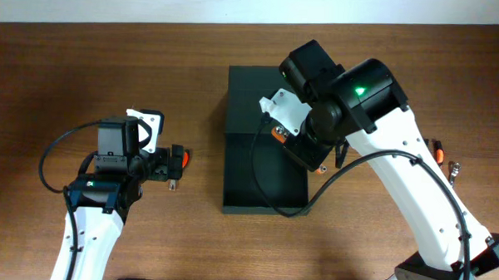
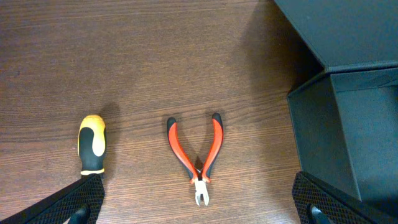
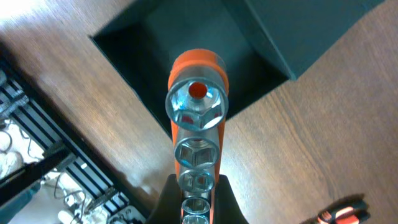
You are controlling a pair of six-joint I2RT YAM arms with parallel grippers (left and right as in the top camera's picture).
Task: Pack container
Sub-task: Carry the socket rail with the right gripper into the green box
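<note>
The container [image 1: 248, 181] is a dark matte box at the table's middle, open, with its flap lid [image 1: 247, 98] lying flat behind it. My right gripper [image 3: 194, 199] is shut on an orange socket rail [image 3: 196, 118] with several chrome sockets and holds it above the open container [image 3: 186, 43]; in the overhead view it hovers over the box [image 1: 303, 150]. My left gripper [image 2: 199, 208] is open above red-handled pliers [image 2: 198, 158] that lie on the table left of the container [image 2: 348, 124]. A yellow-and-black screwdriver handle [image 2: 91, 144] lies beside the pliers.
Two more small tools lie on the table to the right of the right arm, an orange-handled one [image 1: 439, 151] and a metal one [image 1: 454, 170]. An orange handle [image 3: 339, 214] shows at the right wrist view's lower right. The table's edge and cables show at that view's lower left.
</note>
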